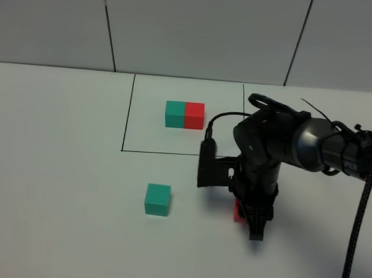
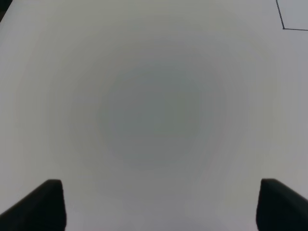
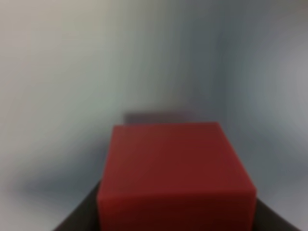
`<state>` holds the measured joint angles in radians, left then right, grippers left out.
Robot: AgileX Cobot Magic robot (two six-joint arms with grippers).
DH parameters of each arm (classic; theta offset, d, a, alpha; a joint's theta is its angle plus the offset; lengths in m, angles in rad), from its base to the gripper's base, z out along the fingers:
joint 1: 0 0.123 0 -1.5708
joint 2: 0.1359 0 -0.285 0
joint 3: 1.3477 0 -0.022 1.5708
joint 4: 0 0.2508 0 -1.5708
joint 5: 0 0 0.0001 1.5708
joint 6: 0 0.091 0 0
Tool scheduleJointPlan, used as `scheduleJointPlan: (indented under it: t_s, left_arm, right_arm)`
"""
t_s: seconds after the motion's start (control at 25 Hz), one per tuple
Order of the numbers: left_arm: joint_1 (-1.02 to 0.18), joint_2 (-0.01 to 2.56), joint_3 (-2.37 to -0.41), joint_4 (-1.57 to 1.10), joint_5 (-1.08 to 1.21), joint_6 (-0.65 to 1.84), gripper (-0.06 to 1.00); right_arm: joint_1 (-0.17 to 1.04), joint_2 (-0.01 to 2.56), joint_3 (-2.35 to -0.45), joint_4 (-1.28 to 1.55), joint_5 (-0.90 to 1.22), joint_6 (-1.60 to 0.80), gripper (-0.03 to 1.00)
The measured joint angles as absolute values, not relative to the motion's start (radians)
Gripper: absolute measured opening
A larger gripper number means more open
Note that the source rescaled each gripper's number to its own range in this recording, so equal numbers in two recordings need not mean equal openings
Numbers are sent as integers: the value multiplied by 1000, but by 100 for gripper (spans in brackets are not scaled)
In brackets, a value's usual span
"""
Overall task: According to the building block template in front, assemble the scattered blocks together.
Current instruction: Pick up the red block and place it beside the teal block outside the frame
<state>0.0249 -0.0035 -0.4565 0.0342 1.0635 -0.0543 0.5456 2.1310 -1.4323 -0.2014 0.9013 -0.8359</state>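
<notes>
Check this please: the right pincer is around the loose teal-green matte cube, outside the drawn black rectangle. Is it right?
Not the teal-green one. The right wrist view shows the right pincer around the loose red matte cube, outside the drawn black rectangle; the loose teal-green matte cube sits apart.

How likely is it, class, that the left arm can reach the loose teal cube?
Probably yes: the loose teal cube stands alone left of the middle, apart from the right end effector.
</notes>
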Motion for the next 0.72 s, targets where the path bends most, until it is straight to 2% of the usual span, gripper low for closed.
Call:
scheduleJointPlan:
  t_s: [0.44, 0.72]
  left_arm:
    - [25, -3, -456, 34, 1063, -54, 92]
    - [25, -3, -456, 34, 1063, -54, 92]
  right_arm:
    - [616, 2228, -1569, -138, 944, -833, 41]
    - [621, 2234, -1601, -87, 940, -836, 41]
